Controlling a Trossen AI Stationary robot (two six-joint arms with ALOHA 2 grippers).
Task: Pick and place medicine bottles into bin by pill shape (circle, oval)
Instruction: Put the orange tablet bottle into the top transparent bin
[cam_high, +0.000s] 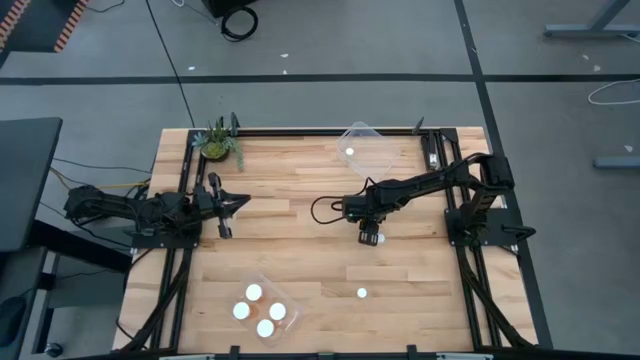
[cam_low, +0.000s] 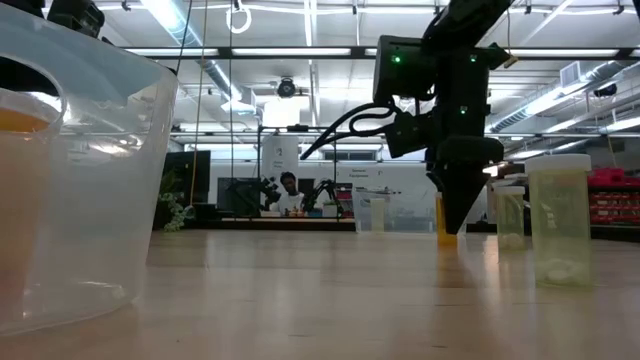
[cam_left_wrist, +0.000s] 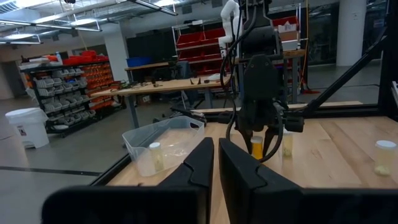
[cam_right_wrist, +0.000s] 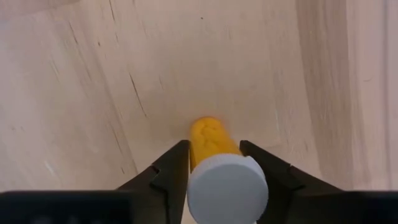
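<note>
Right gripper (cam_high: 371, 238) is down at mid-table, fingers (cam_right_wrist: 171, 171) pressed to both sides of a bottle (cam_right_wrist: 217, 162), which stands upright on the wood with its white cap toward the wrist camera. Looks like the grasp step. To do it well: confirm the squeeze sits on the amber body below the cap, lift straight up so the base clears the table without tipping, then carry level to the matching bin. Pill shape inside cannot be read.

Left gripper (cam_high: 222, 207) waits at the left edge, fingers together, nothing between them.

Near bin (cam_high: 290, 320) at the front holds four capped bottles; far bin (cam_high: 385, 155) (clear, at the back) holds at least one. One loose bottle (cam_high: 362, 293) stands in front of the right gripper.

Table (cam_high: 300, 250) is pale butcher-block, flat. Plant (cam_high: 216, 140) sits at the back left corner. Beyond: a workshop with shelving, ceiling strip lights, a person (cam_low: 289, 192) seated far off.
</note>
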